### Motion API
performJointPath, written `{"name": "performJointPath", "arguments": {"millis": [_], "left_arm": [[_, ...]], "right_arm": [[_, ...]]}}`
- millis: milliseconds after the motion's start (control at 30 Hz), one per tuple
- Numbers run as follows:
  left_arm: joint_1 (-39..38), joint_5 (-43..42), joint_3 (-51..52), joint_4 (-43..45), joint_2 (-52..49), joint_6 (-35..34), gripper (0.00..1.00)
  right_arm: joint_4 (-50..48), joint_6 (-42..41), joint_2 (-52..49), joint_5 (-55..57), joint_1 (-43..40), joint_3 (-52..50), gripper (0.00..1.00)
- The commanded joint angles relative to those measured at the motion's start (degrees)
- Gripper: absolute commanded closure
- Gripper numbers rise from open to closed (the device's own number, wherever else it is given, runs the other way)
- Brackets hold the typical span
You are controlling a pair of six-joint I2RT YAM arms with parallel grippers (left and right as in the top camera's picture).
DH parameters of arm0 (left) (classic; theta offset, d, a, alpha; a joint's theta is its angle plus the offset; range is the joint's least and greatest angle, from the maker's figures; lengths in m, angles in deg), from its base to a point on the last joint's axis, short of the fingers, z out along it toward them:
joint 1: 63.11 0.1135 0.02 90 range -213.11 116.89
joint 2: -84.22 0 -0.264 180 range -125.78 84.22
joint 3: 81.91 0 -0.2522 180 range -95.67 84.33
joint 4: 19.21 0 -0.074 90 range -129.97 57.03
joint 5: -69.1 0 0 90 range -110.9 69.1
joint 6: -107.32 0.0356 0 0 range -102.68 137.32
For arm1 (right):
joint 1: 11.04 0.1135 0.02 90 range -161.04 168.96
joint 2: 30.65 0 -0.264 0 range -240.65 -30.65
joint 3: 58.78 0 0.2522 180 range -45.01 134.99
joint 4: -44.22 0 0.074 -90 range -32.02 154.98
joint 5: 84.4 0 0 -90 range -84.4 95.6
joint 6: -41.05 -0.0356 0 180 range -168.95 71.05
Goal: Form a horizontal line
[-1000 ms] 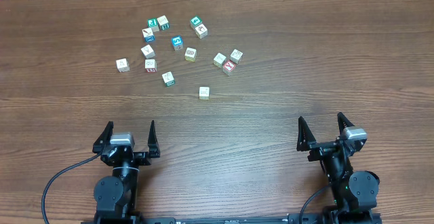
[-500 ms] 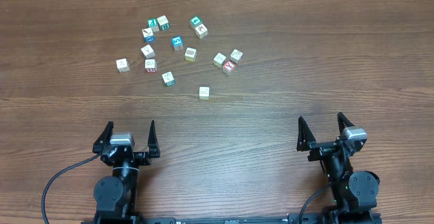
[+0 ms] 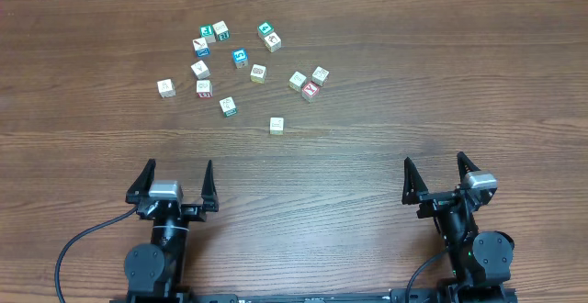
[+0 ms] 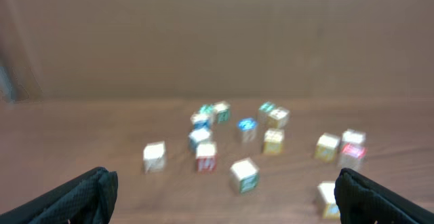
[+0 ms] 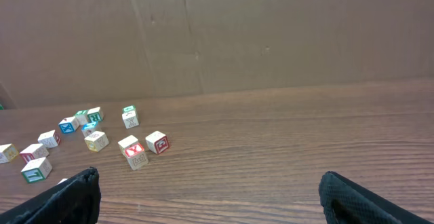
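Several small pale picture cubes lie loose and apart on the far left part of the wooden table [image 3: 413,83]; a horizontal line shows in every view. Among them are a blue-faced cube [image 3: 240,58], a red-edged cube [image 3: 310,90] and a lone pale cube [image 3: 277,125] nearest the arms. My left gripper [image 3: 177,170] is open at the near left, well short of the cubes. My right gripper [image 3: 434,163] is open at the near right. The left wrist view is blurred: cubes [image 4: 244,174] ahead of the open left gripper [image 4: 220,187]. The right gripper [image 5: 209,183] holds nothing; cubes [image 5: 133,152] lie to its left.
A brown cardboard wall [image 5: 271,34] stands along the table's far edge. Bare wood [image 3: 303,193] lies between the two arms. A black cable [image 3: 78,239] loops at the left arm's base.
The left gripper has shifted very slightly and its wrist view is blurred. The right arm and all cubes stay where they were.
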Motion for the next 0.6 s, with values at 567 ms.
{"name": "performJointPath", "arguments": {"millis": [567], "left_arm": [[0.2,-18.3,-41.1,-9.9,-6.5,1.3,0.00]], "right_arm": [[-0.1,0.2,0.7,0.5,-0.1,-0.6,0.00]]}}
